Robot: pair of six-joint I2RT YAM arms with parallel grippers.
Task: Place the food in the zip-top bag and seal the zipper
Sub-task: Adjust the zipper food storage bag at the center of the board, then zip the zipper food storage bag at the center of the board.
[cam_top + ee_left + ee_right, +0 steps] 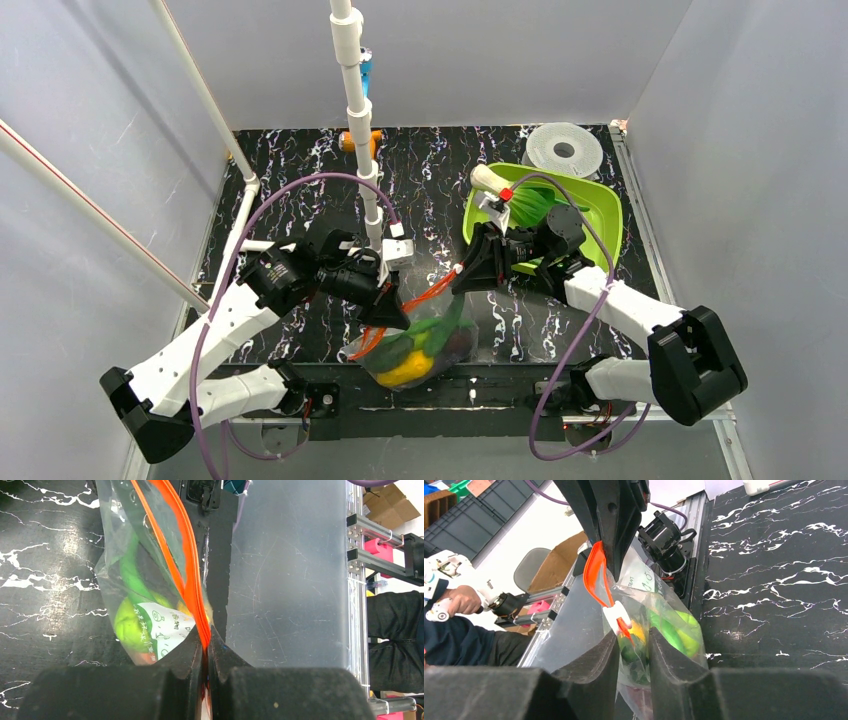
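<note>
Currently, my left arm reaches from the near-left corner toward the middle of the bench (290, 190), forearm low and wrist turned inward. The left gripper (206, 642) has its jaws closed flat against each other on the zipper (185, 555), and the red-orange strip runs straight out from the pinch. My right arm comes in from the near-right corner, elbow bent, with its wrist directed left at the other end of that strip. The right gripper (633, 640) has its jaws narrowly apart. Clear plastic passes through the gap, and I cannot tell whether either pad touches it. A white slider (616, 617) sits on the strip just beyond the left fingertip of that gripper.

The zip-top bag (415, 345) hangs between the two grippers at the near edge of the bench, mouth edge uppermost and slanting up toward the right gripper. The food is inside it:
- a yellow piece (405, 370) is lowest;
- green pods (440, 335) lie above it;
- a light green ball (127, 622) presses against the plastic beside the white label (167, 630).

A lime-green tray (600, 215) stands behind the right wrist, well apart from the bag.
</note>
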